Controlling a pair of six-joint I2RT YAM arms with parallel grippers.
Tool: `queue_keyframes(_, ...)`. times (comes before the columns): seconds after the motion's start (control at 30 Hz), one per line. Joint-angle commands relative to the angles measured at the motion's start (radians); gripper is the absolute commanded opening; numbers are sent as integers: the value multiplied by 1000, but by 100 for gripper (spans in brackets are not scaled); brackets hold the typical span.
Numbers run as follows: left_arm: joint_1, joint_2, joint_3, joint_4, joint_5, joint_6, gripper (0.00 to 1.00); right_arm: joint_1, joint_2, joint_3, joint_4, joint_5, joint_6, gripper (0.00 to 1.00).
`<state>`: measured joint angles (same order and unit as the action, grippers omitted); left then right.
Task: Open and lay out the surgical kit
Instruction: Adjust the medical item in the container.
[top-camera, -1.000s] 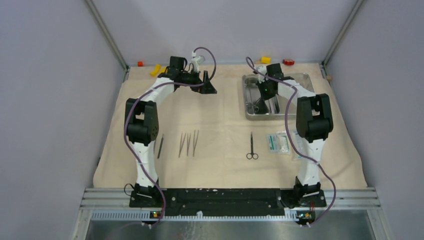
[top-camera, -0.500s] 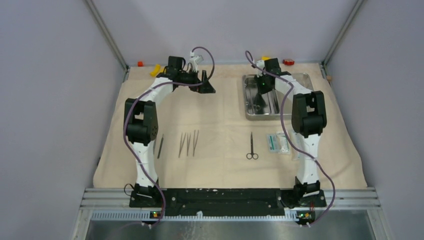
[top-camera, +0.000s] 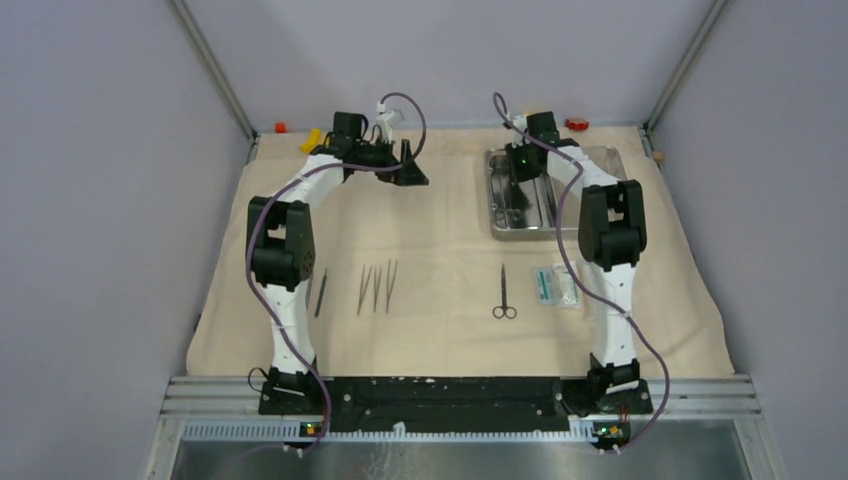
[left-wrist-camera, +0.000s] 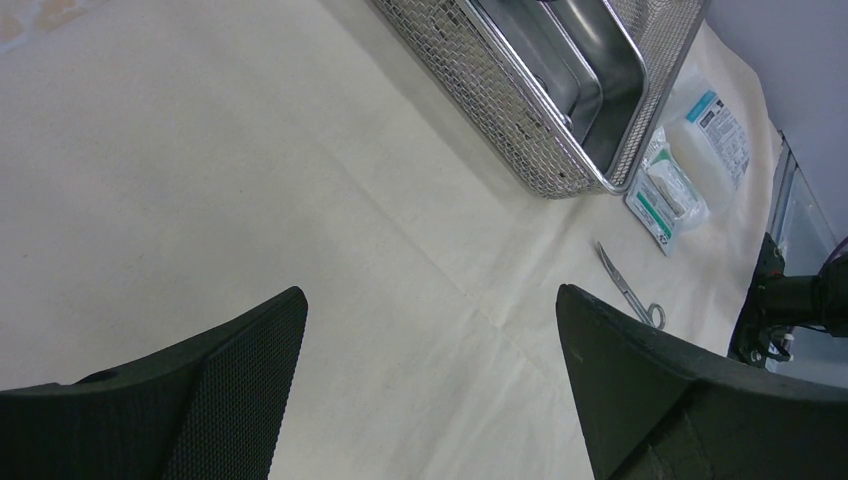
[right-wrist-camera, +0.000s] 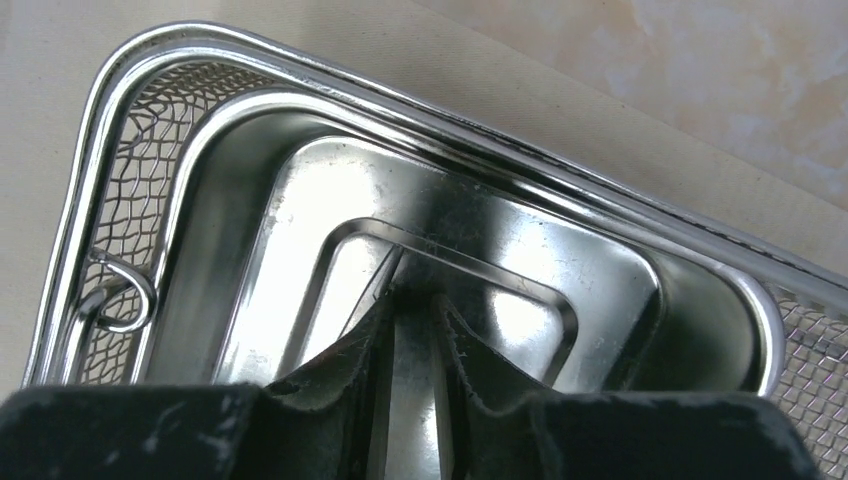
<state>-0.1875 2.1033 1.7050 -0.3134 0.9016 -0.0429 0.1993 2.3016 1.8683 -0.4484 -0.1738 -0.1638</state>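
Note:
The beige cloth wrap (top-camera: 450, 235) lies spread flat. At its back right stands the steel tray (top-camera: 604, 158), a shiny pan (right-wrist-camera: 300, 190) inside a wire-mesh basket (left-wrist-camera: 480, 90). My right gripper (top-camera: 517, 172) is down inside the pan, its jaws (right-wrist-camera: 418, 292) nearly together by a thin instrument on the pan's floor. My left gripper (top-camera: 412, 168) hovers open and empty over bare cloth (left-wrist-camera: 430, 292) at the back middle. Scissors (top-camera: 504, 292), three tweezers (top-camera: 377, 288), a dark forceps (top-camera: 321, 292) and the white-and-teal packets (top-camera: 556, 285) lie in a row at the front.
A yellow block (top-camera: 311, 140) and small red blocks (top-camera: 280, 127) (top-camera: 576, 124) sit along the back edge. A loose wire ring (right-wrist-camera: 125, 295) shows in the basket's mesh corner. Grey walls close in on both sides.
My right gripper has moved toward the back of the tray, its arm stretching further. The left arm has barely shifted. The laid-out tools have not moved.

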Motion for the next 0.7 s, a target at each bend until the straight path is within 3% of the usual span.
queue_keyframes(0.0,6,-4,1,46,31,0,99,-17,-70,-19,7,21,98,23)
queue_keyframes(0.2,6,-6,2,48,39,-5,99,-20,-169,-112,81,30,187,31)
queue_keyframes(0.67,6,-32,-36,56,42,0,99,9,-183,-167,80,7,181,31)
